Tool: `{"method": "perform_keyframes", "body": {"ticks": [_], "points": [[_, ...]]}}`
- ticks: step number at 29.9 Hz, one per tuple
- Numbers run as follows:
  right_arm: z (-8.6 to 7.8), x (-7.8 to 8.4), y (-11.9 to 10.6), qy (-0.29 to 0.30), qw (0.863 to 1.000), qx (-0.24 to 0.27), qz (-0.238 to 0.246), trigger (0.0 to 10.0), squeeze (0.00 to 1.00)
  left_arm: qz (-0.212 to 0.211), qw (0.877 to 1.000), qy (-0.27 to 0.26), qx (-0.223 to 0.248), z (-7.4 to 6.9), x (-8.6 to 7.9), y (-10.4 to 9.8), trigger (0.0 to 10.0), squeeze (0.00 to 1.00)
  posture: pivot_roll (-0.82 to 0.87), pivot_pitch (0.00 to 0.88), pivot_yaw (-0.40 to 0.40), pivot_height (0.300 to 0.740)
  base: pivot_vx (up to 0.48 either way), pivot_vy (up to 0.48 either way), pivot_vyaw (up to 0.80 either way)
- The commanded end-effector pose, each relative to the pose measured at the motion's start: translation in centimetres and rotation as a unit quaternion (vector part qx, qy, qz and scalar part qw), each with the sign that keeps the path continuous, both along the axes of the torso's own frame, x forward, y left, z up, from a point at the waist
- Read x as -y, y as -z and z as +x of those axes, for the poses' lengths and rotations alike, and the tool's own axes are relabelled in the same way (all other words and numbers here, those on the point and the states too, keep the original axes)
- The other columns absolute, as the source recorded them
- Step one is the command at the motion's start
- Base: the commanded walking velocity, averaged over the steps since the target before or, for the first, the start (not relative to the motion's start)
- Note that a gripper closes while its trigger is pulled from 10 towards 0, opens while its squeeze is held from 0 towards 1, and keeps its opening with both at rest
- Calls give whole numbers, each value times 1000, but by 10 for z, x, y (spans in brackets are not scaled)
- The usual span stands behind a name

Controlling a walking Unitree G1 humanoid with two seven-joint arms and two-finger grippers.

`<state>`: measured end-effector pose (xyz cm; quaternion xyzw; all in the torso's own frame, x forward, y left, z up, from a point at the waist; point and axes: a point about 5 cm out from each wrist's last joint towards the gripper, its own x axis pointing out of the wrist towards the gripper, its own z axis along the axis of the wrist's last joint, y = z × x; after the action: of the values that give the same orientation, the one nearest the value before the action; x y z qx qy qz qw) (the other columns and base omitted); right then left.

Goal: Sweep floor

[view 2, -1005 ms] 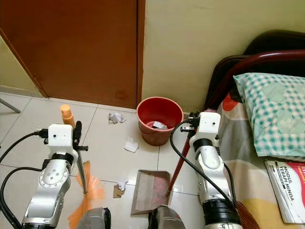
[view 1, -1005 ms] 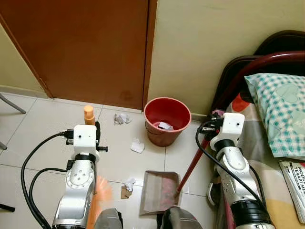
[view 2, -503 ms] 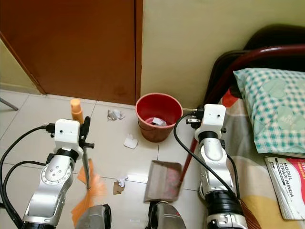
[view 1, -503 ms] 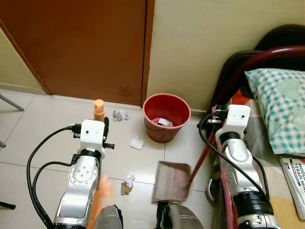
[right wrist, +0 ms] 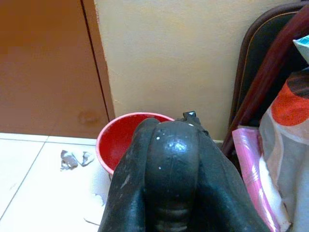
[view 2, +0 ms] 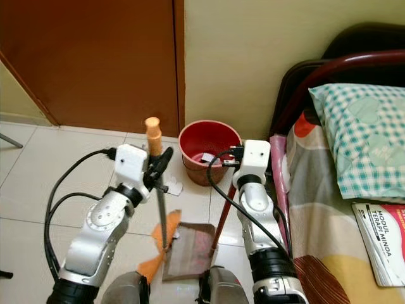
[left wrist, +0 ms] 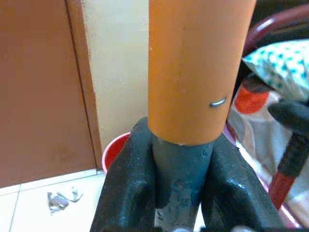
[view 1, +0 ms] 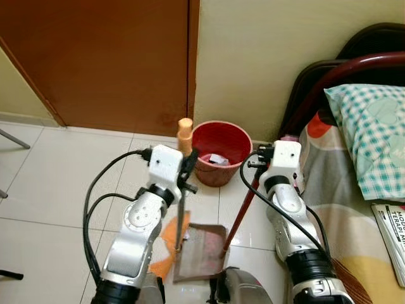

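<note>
Broom at the dustpan's lip, scraps still loose on the floor.

The left gripper pinches the broom, its orange bristles at the dustpan edge at 9 o'clock; the right gripper is clamped around the dustpan handle. A hard stroke could shove the pan or scatter paper scraps near the red bucket. A second ago the broom stood well left of the pan.

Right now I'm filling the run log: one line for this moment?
left gripper: shut on broom | right gripper: shut on dustpan handle | bristles at dustpan | bin beyond
</note>
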<state>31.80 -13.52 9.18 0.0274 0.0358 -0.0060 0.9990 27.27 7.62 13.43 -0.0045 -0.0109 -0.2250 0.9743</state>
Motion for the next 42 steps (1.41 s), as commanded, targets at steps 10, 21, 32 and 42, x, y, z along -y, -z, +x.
{"method": "perform_keyframes", "body": {"ticks": [10, 21, 32, 42], "points": [[4, -10, 1, -20, 1000, 1, -2, 10000, 0, -159, 986, -41, 24, 21, -7, -42, 10000, 0, 43, 182, -56, 740, 0, 0, 0], [6, -6, 4, -16, 1000, 0, -15, 10000, 0, -167, 978, -107, 69, 41, -47, -67, 10000, 0, 54, 172, -48, 740, 0, 0, 0], [7, 5, 7, 7, 998, -7, -68, 10000, 0, -149, 970, -159, 111, 49, -88, -89, 10000, 0, 63, 163, -44, 740, 0, 0, 0], [7, 17, 0, 20, 998, 9, -55, 10000, 0, -85, 976, -185, 77, 30, -117, -59, 10000, 0, 64, 162, -40, 740, 0, 0, 0]]}}
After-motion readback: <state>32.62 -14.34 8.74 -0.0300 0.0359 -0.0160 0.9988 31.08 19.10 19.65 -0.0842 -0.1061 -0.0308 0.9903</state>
